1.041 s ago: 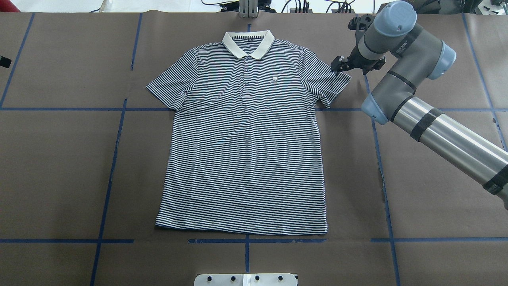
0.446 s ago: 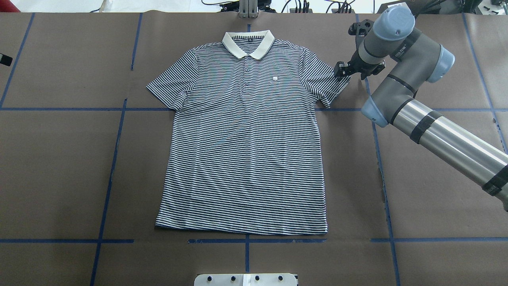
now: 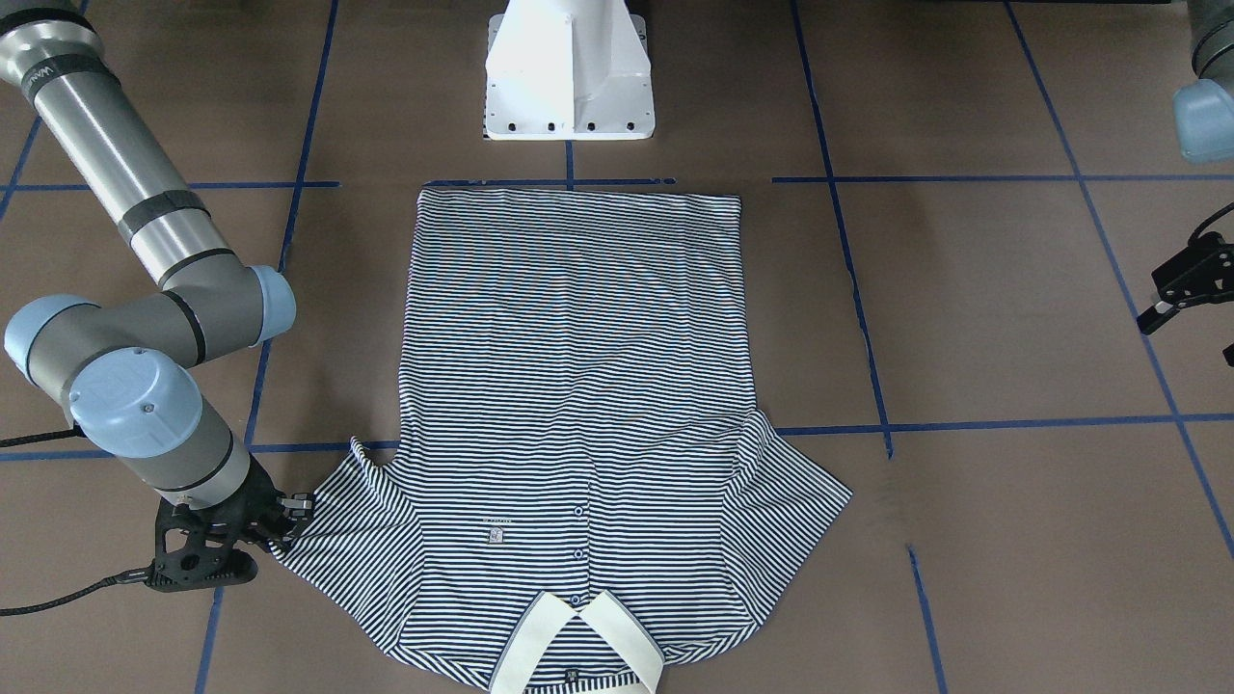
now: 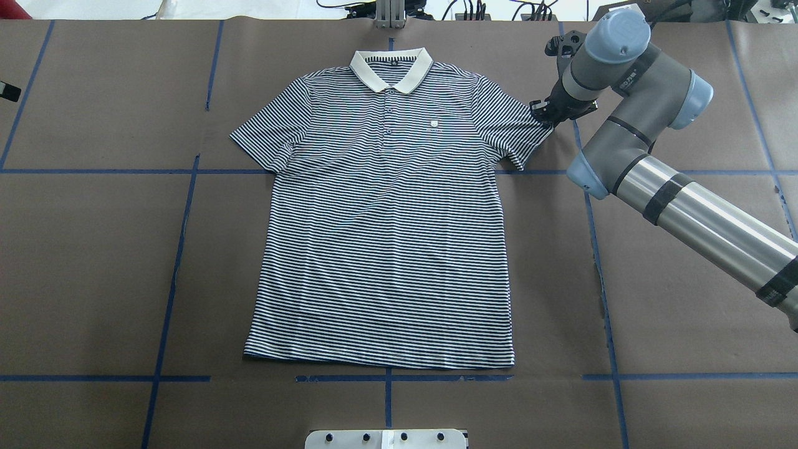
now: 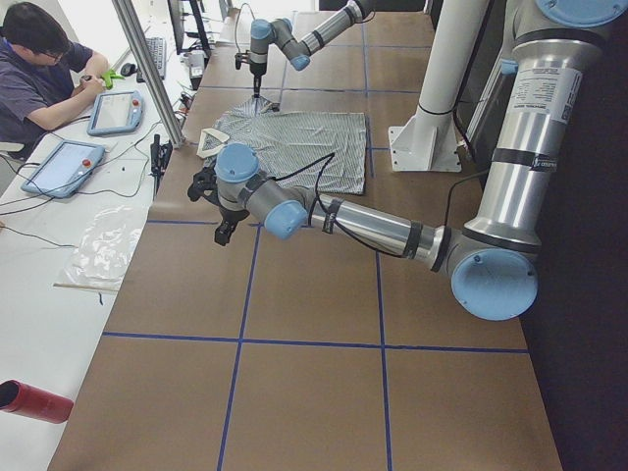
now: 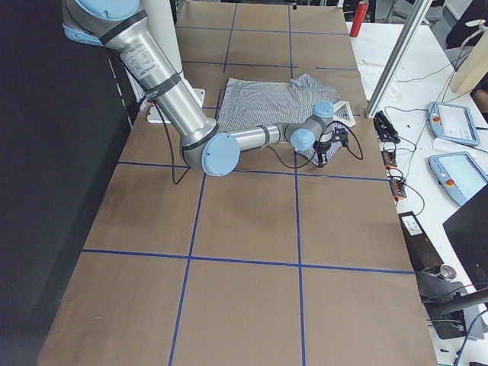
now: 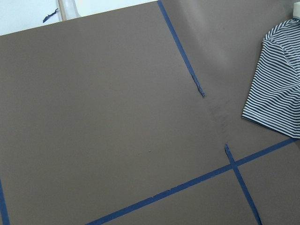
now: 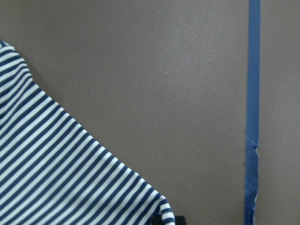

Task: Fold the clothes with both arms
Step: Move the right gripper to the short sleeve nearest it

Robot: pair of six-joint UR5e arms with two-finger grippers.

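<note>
The brown paper-covered surface (image 4: 93,249), marked into squares with blue tape, carried the navy-and-white striped short-sleeved polo shirt (image 4: 386,237), which lay flat, face up and unfolded at its middle, the cream collar on the far side from the robot. The grey tubular right arm (image 4: 686,206) reached across to the sleeve (image 4: 514,134) on its own side, while the matching left arm (image 5: 373,224) hung over bare paper well apart from the shirt. Over the last second the black right pincer (image 4: 541,112) had come down and begun to close at the sleeve's outer corner (image 8: 159,206), which in the wrist view met a dark fingertip at the bottom edge. Whether it had clamped on the cloth or merely touched it could not be told. The black left pincer (image 3: 1181,289) was wide open. Judging from this, the first sleeve fold was about to begin, with nothing folded yet.
</note>
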